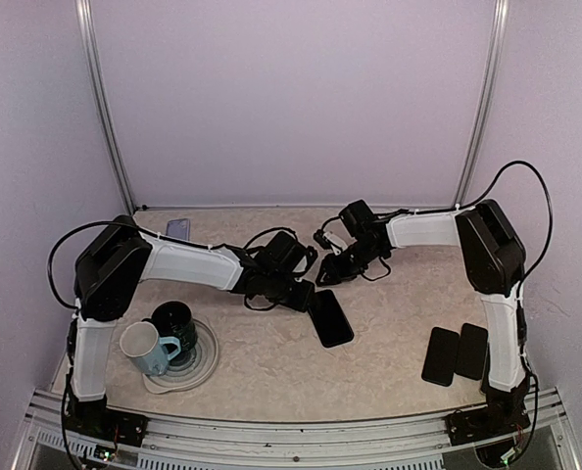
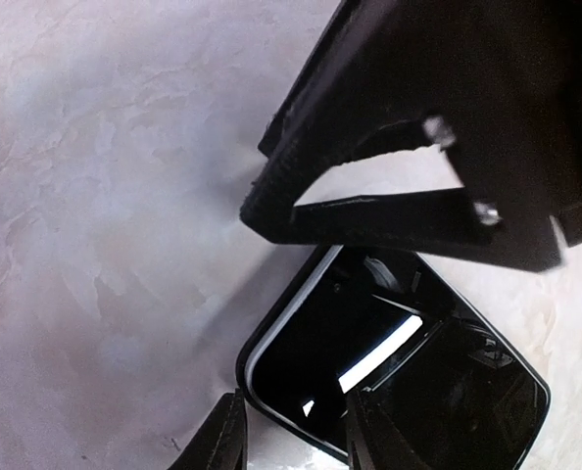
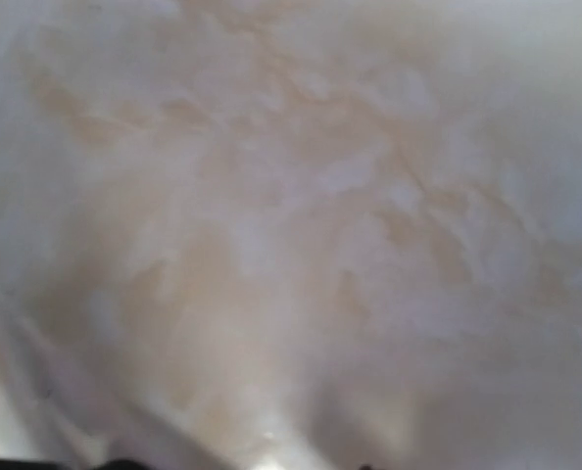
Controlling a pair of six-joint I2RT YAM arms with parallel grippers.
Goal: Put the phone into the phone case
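A black phone (image 1: pixel 331 319) lies flat at the table's middle; in the left wrist view (image 2: pixel 306 357) it has a glossy screen, a thin light line along its edge and a dark rim. I cannot tell whether that rim is a case. My left gripper (image 1: pixel 304 296) is open, its fingertips (image 2: pixel 222 441) on either side of the phone's near corner. My right gripper (image 1: pixel 332 272) hovers just behind the phone; in the left wrist view (image 2: pixel 259 204) its fingers are apart and hold nothing. The right wrist view shows only blurred table.
Two black flat slabs (image 1: pixel 440 354) (image 1: pixel 471 351) lie side by side at the right front. A light blue mug (image 1: pixel 144 345) and a dark mug (image 1: pixel 177 321) sit on a pale plate (image 1: pixel 201 364) at the left front. A bluish flat item (image 1: pixel 177 228) lies at the back left.
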